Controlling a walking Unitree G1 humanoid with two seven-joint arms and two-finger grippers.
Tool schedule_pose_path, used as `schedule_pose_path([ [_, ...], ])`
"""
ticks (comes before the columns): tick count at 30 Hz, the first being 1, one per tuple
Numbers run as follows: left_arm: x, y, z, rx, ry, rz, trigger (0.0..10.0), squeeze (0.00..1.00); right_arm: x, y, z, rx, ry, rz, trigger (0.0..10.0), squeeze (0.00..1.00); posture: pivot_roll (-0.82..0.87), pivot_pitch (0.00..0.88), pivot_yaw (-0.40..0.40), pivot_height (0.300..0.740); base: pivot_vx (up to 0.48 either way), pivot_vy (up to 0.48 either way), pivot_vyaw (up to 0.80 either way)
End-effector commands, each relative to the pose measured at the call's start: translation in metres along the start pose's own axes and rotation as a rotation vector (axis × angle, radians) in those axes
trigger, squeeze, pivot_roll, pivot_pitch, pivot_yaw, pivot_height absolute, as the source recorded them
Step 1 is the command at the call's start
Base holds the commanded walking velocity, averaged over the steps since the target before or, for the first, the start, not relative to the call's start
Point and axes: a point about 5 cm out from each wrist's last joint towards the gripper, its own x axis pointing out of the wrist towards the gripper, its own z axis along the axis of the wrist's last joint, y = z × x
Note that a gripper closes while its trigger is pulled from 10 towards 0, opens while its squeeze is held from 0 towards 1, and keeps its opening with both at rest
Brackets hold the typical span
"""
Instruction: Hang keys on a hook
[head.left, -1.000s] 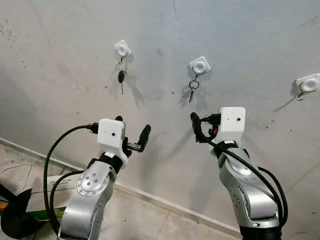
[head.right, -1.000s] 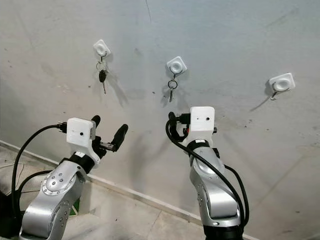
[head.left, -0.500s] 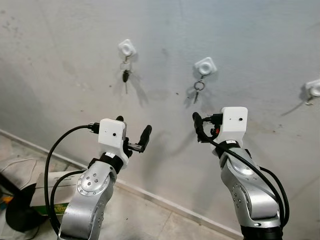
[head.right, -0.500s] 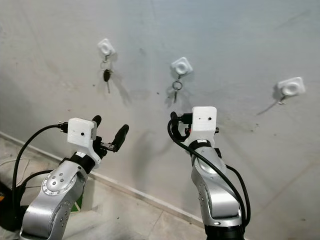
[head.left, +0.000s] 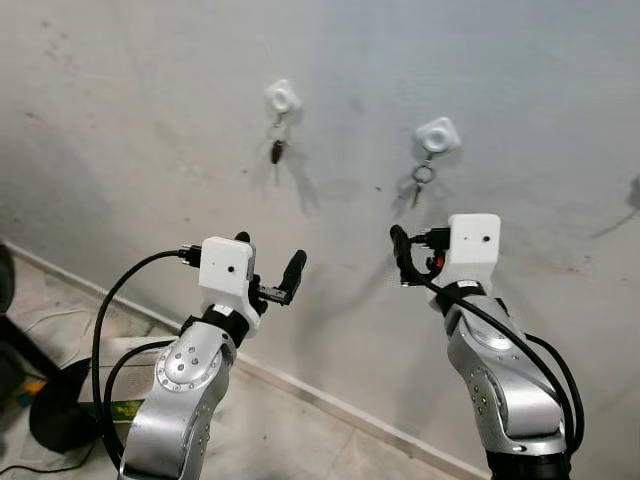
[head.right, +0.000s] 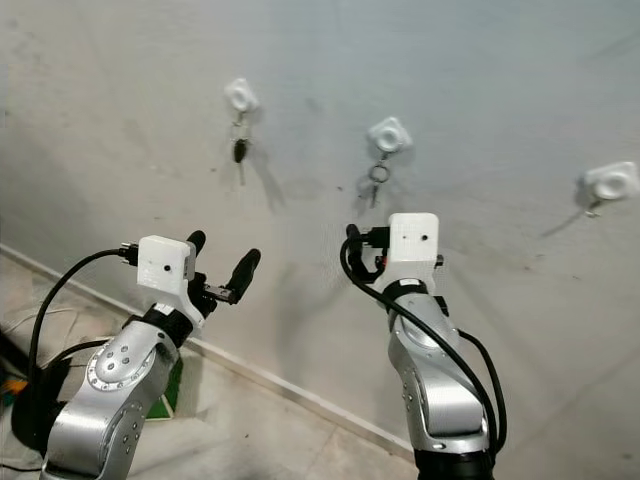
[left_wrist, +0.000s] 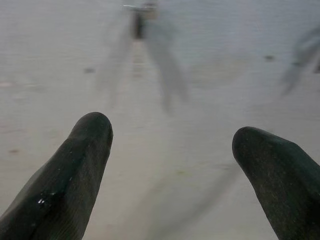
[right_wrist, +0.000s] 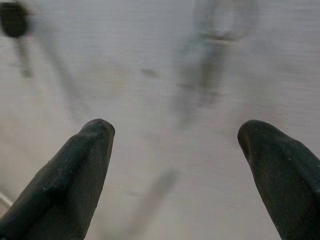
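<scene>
Three white hooks are stuck on the grey wall. The left hook (head.left: 283, 97) carries a black-headed key (head.left: 277, 152). The middle hook (head.left: 438, 133) carries silver keys on a ring (head.left: 422, 178). The right hook (head.right: 610, 181) has nothing hanging from it. My left gripper (head.left: 268, 262) is raised in front of the wall below the black-headed key, open and empty. My right gripper (head.left: 425, 262) is held up below the silver keys, also open and empty. The right wrist view shows the ring (right_wrist: 222, 25) blurred, ahead of the spread fingers (right_wrist: 75, 175).
The wall meets the floor at a pale baseboard (head.left: 330, 405). A black round object (head.left: 60, 420), a green-edged box (head.left: 120, 410) and a loose cable (head.left: 30, 325) lie on the floor at the lower left.
The hooks and keys have slid to the right across the picture, so the camera has turned left. Both arms keep the same pose, with their grippers open.
</scene>
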Motion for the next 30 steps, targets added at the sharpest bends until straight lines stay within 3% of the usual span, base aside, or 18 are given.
schedule_pose_path([
  [1, 0.0, 0.002, 0.002, 0.007, -0.002, 0.01, 10.0, 0.0, 0.001, 0.005, 0.001, -0.001, 0.005, 0.014, 10.0, 0.0, 0.04, 0.0, -0.006, 0.74, 0.0, 0.48, 0.0],
  [16, 0.003, 0.006, 0.002, 0.033, -0.004, 0.01, 10.0, 0.0, 0.0, -0.006, 0.003, -0.025, -0.009, -0.019, 10.0, 0.0, 0.04, 0.0, 0.001, 0.74, 0.0, 0.441, 0.0],
  [25, 0.004, 0.01, 0.001, 0.042, -0.011, 0.03, 10.0, 0.0, 0.004, -0.008, 0.005, 0.007, -0.012, -0.033, 10.0, 0.0, 0.03, 0.0, -0.002, 0.74, 0.0, 0.0, 0.0],
  [30, 0.006, 0.006, 0.001, 0.031, -0.017, 0.022, 10.0, 0.0, 0.004, -0.006, 0.006, 0.011, -0.009, -0.028, 10.0, 0.0, 0.02, 0.0, -0.006, 0.74, 0.0, 0.0, -0.8],
])
